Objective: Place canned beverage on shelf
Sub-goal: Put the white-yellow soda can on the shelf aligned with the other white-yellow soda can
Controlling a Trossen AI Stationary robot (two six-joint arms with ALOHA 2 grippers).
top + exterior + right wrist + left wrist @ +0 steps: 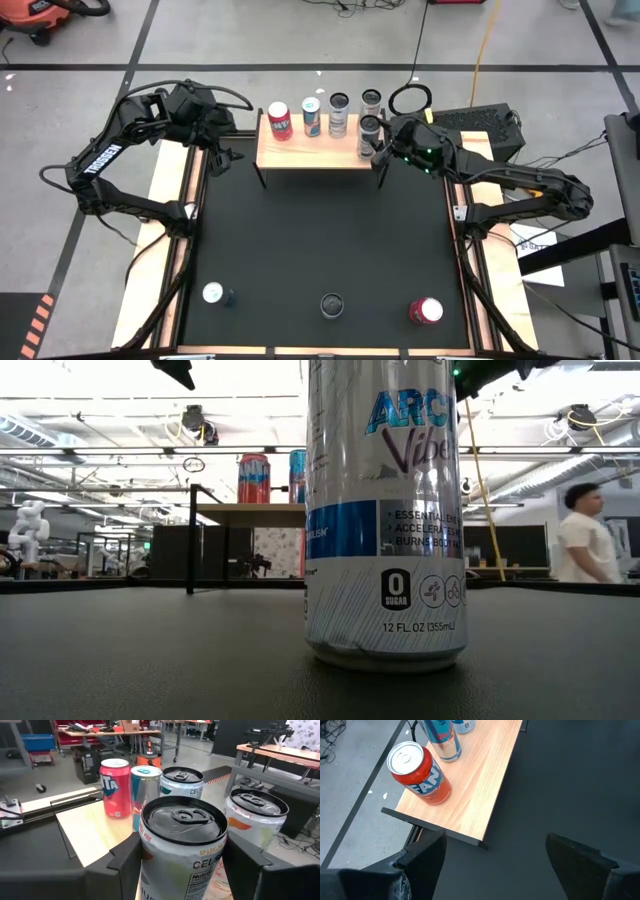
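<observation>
Between the fingers of our right gripper point(377, 150) stands a black-topped can point(182, 850), gripped at the front right end of the shelf point(300, 152), with a red can point(280, 121), a blue one and two pale ones in the row just beyond it; we judge the good move is to set it flat, clear of that row and the edge, then part the fingers straight outward. Our left gripper point(492, 857) waits spread wide and empty off the shelf's other end, while three more cans stand well in front of both grippers on the black table point(320, 235), and a person point(583, 535) stands in the workshop beyond.
</observation>
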